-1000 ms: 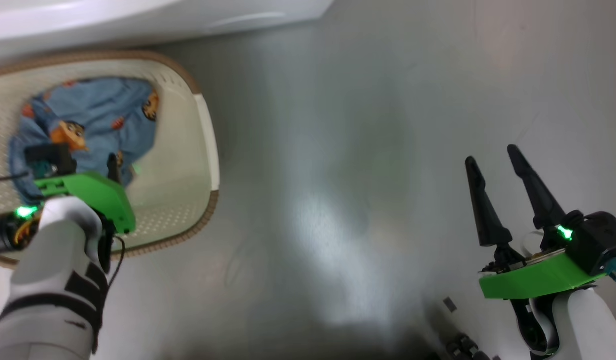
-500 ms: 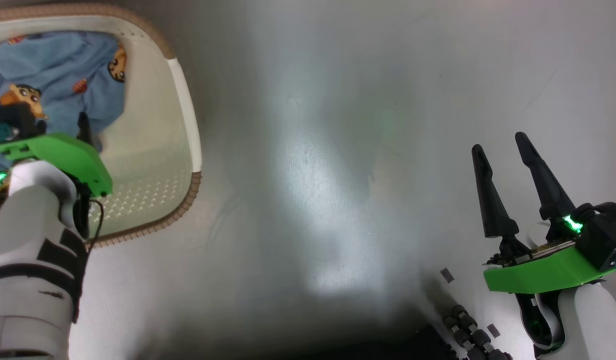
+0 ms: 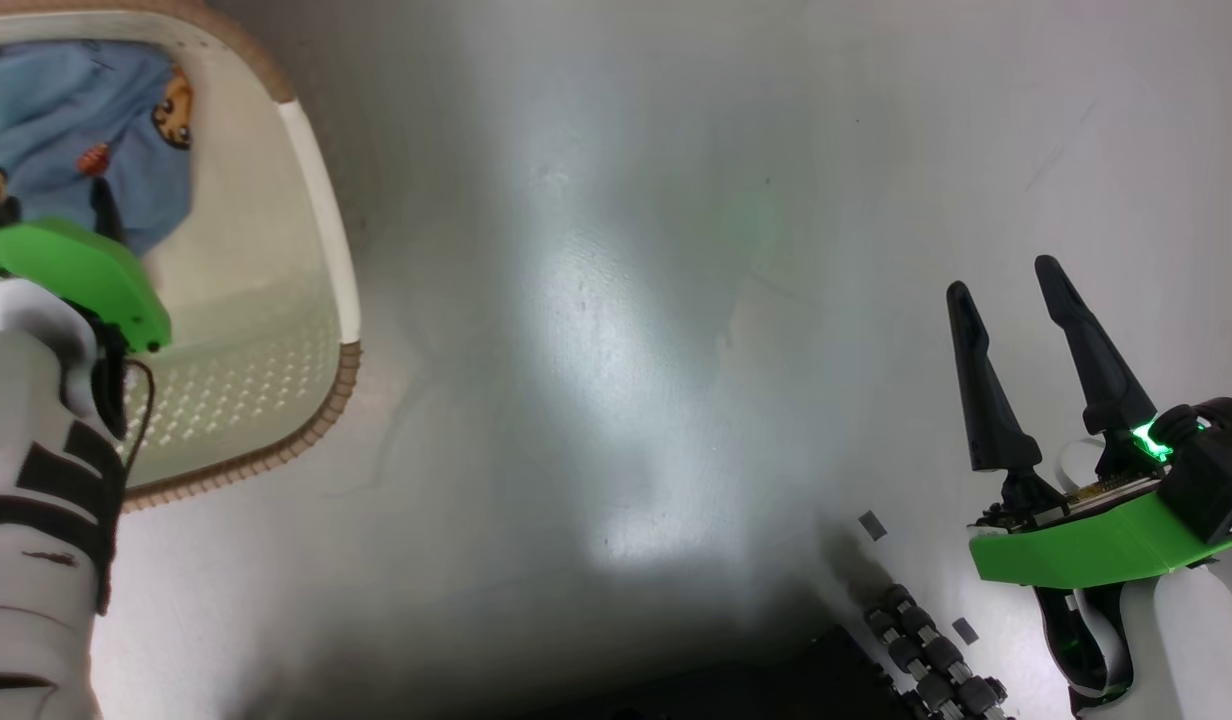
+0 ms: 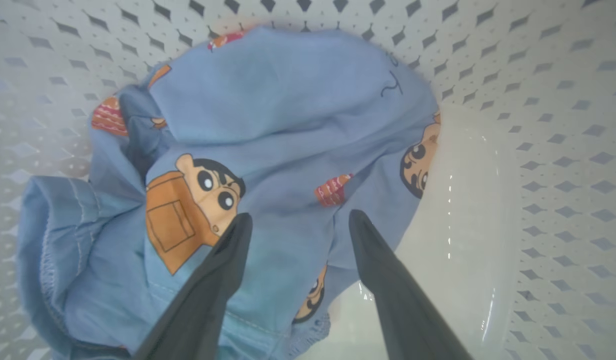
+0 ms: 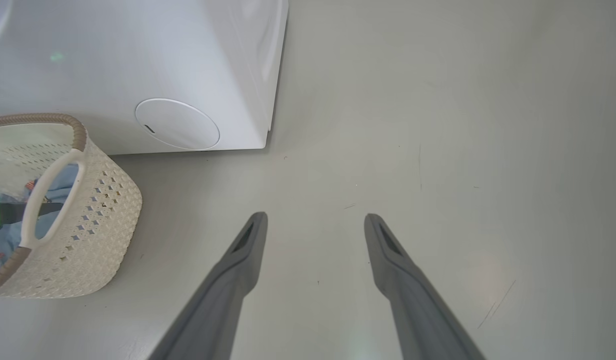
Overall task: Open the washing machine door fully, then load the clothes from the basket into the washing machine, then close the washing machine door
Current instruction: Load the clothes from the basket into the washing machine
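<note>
The cream basket (image 3: 321, 300) with its brown rim sits on the floor at the upper left of the head view. In it lies a light blue garment of the clothes (image 4: 288, 115) with orange cartoon prints. My left gripper (image 4: 299, 217) hangs inside the basket just above that garment, open, with nothing between its fingers. Its green wrist mount (image 3: 76, 270) covers part of the cloth. My right gripper (image 3: 1004, 275) stands open and empty over bare floor at the lower right. The white washing machine (image 5: 138, 60) stands behind the basket (image 5: 93, 220). The washing machine door is out of view.
A round white cover (image 5: 177, 124) sits low on the machine's front. Grey glossy floor (image 3: 626, 350) spreads between the basket and my right arm. My dark base with small rollers (image 3: 926, 650) shows at the bottom edge.
The head camera has shifted, so the basket now sits further up and left and the machine's edge has left that view. Both grippers stay open; the left stays over the garment.
</note>
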